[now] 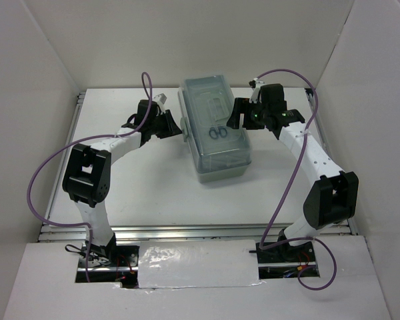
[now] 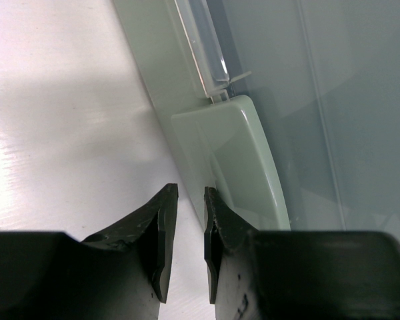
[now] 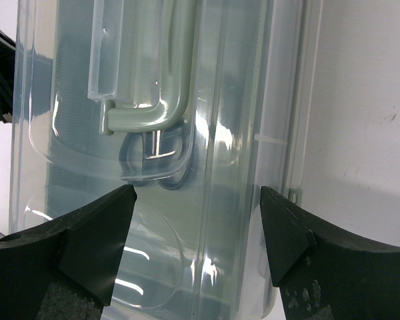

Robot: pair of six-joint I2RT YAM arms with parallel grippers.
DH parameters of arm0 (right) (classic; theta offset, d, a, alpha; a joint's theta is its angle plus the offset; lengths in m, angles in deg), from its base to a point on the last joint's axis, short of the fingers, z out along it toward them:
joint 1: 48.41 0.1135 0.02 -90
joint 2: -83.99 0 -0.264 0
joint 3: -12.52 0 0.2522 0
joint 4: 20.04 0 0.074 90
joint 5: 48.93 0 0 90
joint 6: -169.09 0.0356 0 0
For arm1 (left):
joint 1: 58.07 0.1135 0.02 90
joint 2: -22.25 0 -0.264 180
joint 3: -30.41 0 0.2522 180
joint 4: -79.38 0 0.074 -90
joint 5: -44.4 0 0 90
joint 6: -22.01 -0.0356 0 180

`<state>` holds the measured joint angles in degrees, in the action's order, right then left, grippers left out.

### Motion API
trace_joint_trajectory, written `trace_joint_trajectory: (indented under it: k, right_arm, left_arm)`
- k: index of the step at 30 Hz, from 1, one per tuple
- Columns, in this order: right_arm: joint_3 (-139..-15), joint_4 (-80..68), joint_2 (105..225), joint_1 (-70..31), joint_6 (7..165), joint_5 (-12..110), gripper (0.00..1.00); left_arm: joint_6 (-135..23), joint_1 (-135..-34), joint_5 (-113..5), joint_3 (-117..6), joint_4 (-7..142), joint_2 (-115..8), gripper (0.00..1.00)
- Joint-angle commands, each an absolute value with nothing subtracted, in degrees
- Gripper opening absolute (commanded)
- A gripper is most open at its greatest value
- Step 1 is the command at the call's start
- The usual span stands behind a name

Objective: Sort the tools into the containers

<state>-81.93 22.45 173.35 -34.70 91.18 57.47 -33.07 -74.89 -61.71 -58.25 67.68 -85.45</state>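
Observation:
The sage-green toolbox (image 1: 217, 150) stands closed in the middle of the table under its clear lid (image 3: 233, 100), so its containers show only dimly. Of the tools, only black-handled scissors (image 1: 218, 133) show through the lid, their loops (image 3: 177, 179) lying below the green carry handle (image 3: 147, 115). My left gripper (image 1: 177, 127) sits at the box's left side. In the left wrist view the left gripper (image 2: 191, 193) is open by a narrow gap that holds nothing, just left of the green latch (image 2: 247, 160). My right gripper (image 1: 237, 119) hangs wide open over the lid's right part (image 3: 197, 193).
White walls close in the table (image 1: 153, 193) on three sides. A metal rail (image 1: 187, 231) runs along the near edge. Purple cables (image 1: 47, 173) loop off both arms.

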Motion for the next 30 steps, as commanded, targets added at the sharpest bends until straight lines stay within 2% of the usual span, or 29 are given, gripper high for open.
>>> trace_joint_trajectory:
  k: [1,15,23,28,30]
  right_arm:
    - [-82.19,26.06,173.9,-30.22,89.37,62.78,0.81]
    - [-83.6,26.59,174.25,-30.31,88.76,62.69,0.82]
    - [-83.51,26.33,174.34,-29.43,88.4,62.25,0.82]
    - [-84.12,26.33,174.52,-29.43,88.14,62.08,0.82]
    - [-84.3,26.5,174.78,-29.6,88.14,62.16,0.82]
  left_arm:
    - [-31.42,-77.85,-65.56,-59.82,73.0,-85.59,0.36]
    - [-30.63,-76.62,-65.9,-53.23,76.96,-74.79,0.35]
    - [-29.76,-76.45,-67.83,-56.04,75.11,-77.59,0.34]
    - [-25.9,-73.64,-70.02,-51.48,79.76,-75.06,0.34]
    - [-24.75,-71.45,-72.12,-47.63,83.36,-73.56,0.3]
